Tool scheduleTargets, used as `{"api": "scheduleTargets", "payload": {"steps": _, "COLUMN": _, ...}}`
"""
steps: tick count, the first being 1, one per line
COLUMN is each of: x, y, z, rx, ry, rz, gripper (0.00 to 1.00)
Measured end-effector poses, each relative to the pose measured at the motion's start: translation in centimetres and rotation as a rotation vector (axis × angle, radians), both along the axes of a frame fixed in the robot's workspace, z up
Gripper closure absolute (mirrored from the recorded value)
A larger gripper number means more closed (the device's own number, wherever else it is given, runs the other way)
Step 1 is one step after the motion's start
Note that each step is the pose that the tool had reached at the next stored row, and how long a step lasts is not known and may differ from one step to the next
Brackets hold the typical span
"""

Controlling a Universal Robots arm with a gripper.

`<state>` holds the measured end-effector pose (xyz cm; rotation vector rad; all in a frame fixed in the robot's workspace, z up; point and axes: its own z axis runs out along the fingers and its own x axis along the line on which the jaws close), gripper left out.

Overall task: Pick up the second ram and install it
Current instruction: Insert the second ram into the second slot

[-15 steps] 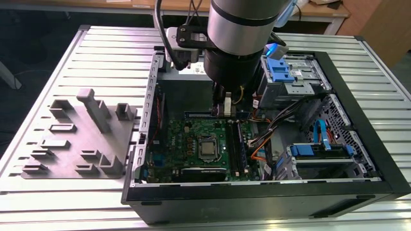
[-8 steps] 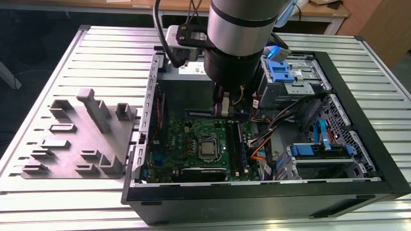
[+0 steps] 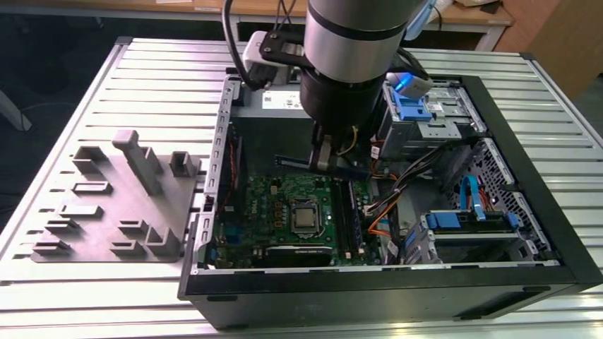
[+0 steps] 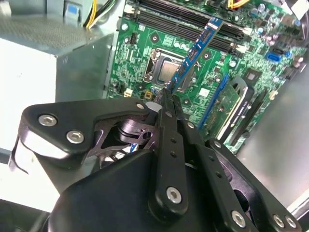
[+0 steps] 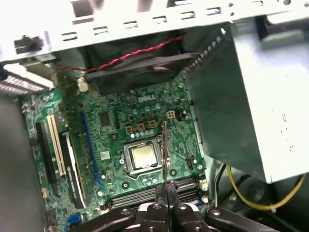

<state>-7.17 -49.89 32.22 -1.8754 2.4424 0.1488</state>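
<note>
One open case [image 3: 377, 300], motherboard [image 3: 273, 201] inside; the gripper [image 4: 166, 94] is clenched on the second ram [image 4: 195, 48], holding it above the board, clear of the memory slots [image 4: 169, 19]. Carrying step, I'd judge; seating calls for squaring it to a slot.

The arm [image 3: 354, 42] hangs vertical, wrist pointing down; its gripper [image 4: 166, 94] pinches the second ram [image 4: 195, 50] between its fingertips.
</note>
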Motion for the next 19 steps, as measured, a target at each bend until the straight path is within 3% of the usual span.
{"api": "scheduleTargets", "payload": {"steps": 19, "x": 0.00, "y": 0.00, "z": -0.08, "rx": -0.0001, "ry": 0.0000, "rz": -0.340, "gripper": 0.92}}
